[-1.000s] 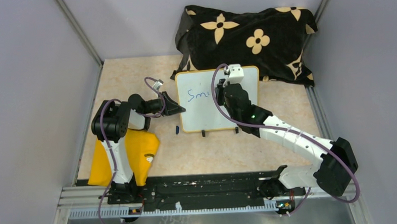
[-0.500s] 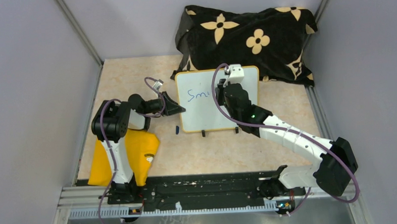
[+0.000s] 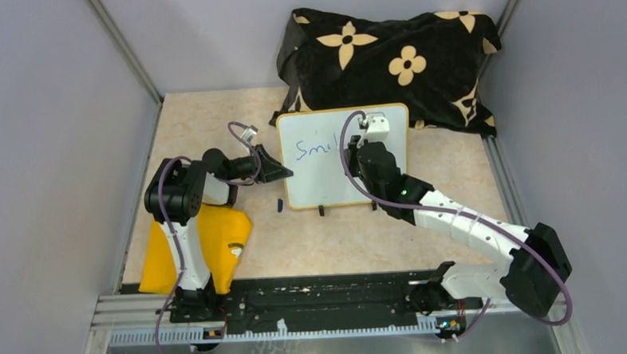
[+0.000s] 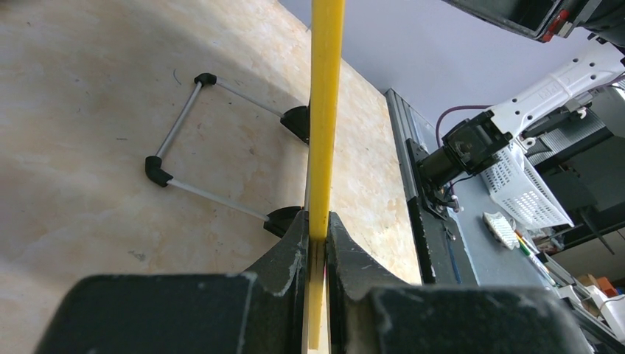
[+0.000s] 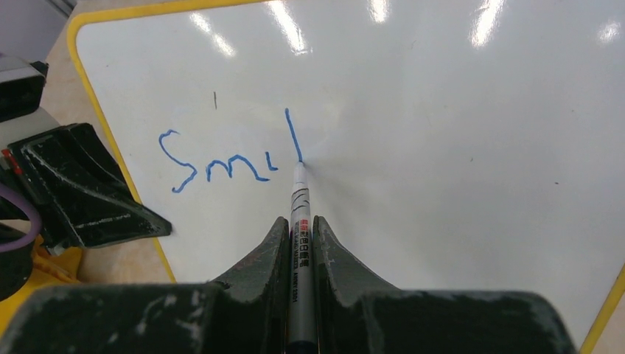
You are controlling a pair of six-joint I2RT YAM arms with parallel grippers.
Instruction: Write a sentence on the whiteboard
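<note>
The whiteboard (image 3: 318, 173) with its yellow-orange rim lies mid-table and bears blue letters "Smil" (image 3: 310, 149). My left gripper (image 3: 282, 173) is shut on the board's left edge; in the left wrist view its jaws (image 4: 316, 228) clamp the yellow rim (image 4: 324, 110). My right gripper (image 3: 365, 155) is shut on a white marker (image 5: 299, 214), held over the board's middle. In the right wrist view the marker tip (image 5: 300, 167) touches the board (image 5: 457, 110) at the bottom of a fresh upright stroke after "Smi" (image 5: 214, 166).
A black flowered cloth (image 3: 393, 62) is bunched behind the board. A yellow cloth (image 3: 197, 246) lies under the left arm. A small blue cap (image 3: 280, 204) lies by the board's near left corner. The board's two black feet (image 3: 348, 208) point toward me.
The right gripper has moved slightly down and nearer with the marker, and a new upright stroke now follows "Smi". The left gripper has not moved.
</note>
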